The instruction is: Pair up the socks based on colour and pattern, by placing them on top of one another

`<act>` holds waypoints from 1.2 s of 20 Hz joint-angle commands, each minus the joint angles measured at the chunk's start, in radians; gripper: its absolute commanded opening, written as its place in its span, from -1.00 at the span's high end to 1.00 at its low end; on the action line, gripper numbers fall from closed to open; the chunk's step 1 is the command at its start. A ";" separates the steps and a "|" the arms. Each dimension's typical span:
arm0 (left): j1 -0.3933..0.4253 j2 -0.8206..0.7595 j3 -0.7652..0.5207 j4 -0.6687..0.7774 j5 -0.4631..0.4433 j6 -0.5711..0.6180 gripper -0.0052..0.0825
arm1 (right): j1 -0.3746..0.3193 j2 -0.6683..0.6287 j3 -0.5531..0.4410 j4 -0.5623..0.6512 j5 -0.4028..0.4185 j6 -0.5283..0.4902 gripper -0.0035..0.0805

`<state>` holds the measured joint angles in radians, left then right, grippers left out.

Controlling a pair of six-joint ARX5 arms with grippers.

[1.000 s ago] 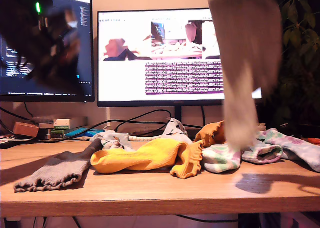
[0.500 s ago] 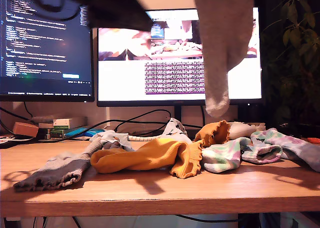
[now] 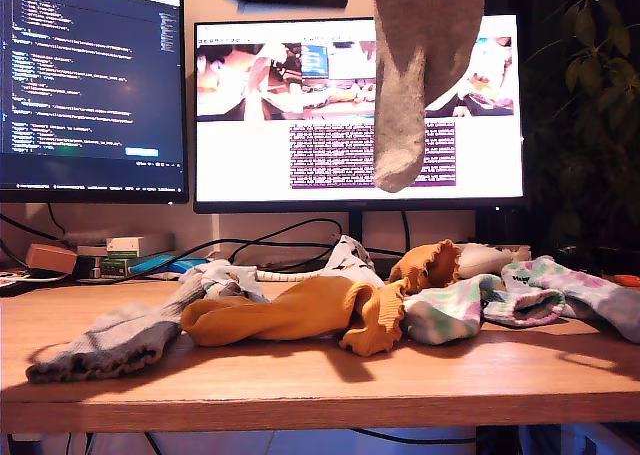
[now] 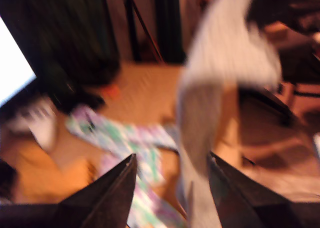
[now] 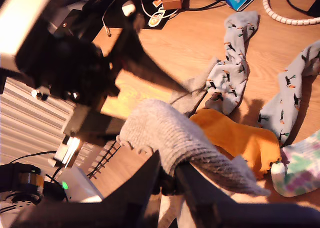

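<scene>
Second wrist view: second gripper [image 5: 167, 180] clamps grey ribbed sock [image 5: 190, 145] by cuff, lifted clear for pairing with flat grey sock [image 3: 105, 340]. First gripper [image 4: 170, 188] spread, empty.

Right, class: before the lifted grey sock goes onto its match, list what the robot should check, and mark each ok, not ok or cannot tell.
1. Hanging grey sock held in my second gripper's shut jaws: ok.
2. It hangs clear of the table: ok.
3. Above the grey partner sock at the exterior view's left: not ok, nearer the mustard sock.
4. My first gripper open and empty: ok.
5. Partner's far end free of other socks: cannot tell.
</scene>
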<state>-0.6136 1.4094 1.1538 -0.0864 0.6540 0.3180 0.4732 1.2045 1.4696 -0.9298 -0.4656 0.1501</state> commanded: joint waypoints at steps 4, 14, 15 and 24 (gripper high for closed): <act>-0.062 0.010 -0.003 0.070 0.002 0.045 0.01 | 0.005 -0.003 0.003 0.000 -0.007 0.005 0.94; -0.089 0.009 -0.003 0.113 -0.031 0.109 0.87 | 0.005 -0.003 0.003 -0.018 -0.008 0.005 0.94; -0.089 0.009 -0.003 0.109 -0.030 0.109 0.92 | 0.005 -0.003 0.003 -0.014 -0.009 0.008 0.94; -0.092 0.009 -0.003 -0.008 -0.030 0.105 0.93 | -0.004 -0.006 0.003 -0.078 -0.020 -0.046 0.11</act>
<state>-0.7025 1.4094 1.1538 -0.0925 0.6266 0.4225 0.4728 1.2045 1.4696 -1.0031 -0.4927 0.1322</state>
